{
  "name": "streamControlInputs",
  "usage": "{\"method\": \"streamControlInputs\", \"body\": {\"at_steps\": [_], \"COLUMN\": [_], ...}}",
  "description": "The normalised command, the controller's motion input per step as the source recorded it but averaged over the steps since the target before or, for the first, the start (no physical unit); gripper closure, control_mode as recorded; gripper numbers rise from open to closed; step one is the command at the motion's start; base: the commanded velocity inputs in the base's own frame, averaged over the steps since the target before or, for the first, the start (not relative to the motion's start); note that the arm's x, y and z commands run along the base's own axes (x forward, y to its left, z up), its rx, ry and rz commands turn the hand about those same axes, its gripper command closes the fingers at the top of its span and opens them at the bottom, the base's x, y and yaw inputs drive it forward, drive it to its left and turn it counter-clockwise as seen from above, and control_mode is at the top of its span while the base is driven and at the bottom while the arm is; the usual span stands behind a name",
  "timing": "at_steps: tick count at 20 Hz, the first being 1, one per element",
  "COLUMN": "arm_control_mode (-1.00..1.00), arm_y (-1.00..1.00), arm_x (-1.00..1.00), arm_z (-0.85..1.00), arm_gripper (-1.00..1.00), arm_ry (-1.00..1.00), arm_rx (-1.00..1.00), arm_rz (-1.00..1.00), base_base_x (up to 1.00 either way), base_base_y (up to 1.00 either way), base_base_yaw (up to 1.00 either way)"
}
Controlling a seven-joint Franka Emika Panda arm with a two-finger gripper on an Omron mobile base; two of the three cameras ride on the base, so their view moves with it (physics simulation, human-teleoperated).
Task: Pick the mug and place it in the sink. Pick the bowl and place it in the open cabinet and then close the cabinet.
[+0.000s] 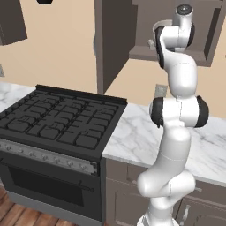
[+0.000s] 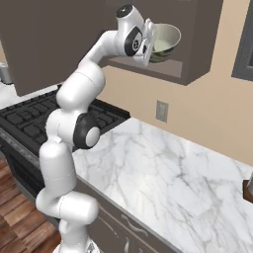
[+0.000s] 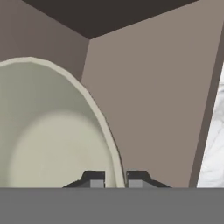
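The pale cream-green bowl (image 2: 167, 40) is tilted on its side just inside the open cabinet (image 2: 200, 47), above its bottom shelf. My gripper (image 2: 151, 43) is raised to the cabinet mouth and is shut on the bowl's rim. In the hand view the bowl (image 3: 48, 131) takes up the left half, its rim passing between the two fingertips of the gripper (image 3: 115, 179), with the cabinet's brown inner walls behind. From the left base view only a sliver of the bowl (image 1: 155, 29) shows past the wrist, in front of the cabinet (image 1: 194, 55). The mug and the sink are out of view.
The cabinet's open door (image 1: 113, 44) swings out to the arm's left. Below lie a black gas stove (image 1: 62, 119) and a marble counter (image 2: 163, 168) with a wall outlet (image 2: 161, 110) behind it. A dark object (image 2: 248, 190) stands at the counter's far right.
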Motion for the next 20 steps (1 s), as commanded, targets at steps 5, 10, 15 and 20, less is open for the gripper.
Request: {"method": "streamControlInputs", "body": {"at_steps": [5, 10, 15, 20], "arm_control_mode": [-1.00, -1.00, -1.00, -1.00], "arm_y": [-0.15, -0.09, 0.00, 0.00], "arm_x": [-0.22, -0.34, -0.19, 0.16], "arm_z": [-0.26, -0.22, -0.39, 0.09], "arm_gripper": [1.00, 1.00, -1.00, -1.00], "arm_ry": [0.08, 0.21, 0.29, 0.20], "arm_rx": [0.06, 0.05, 0.00, 0.00], "arm_rz": [-0.02, -0.07, -0.12, -0.06], "base_base_x": [0.00, 0.00, 0.00, 0.00], "base_base_y": [0.00, 0.00, 0.00, 0.00], "base_base_yaw": [0.00, 0.00, 0.00, 0.00]}}
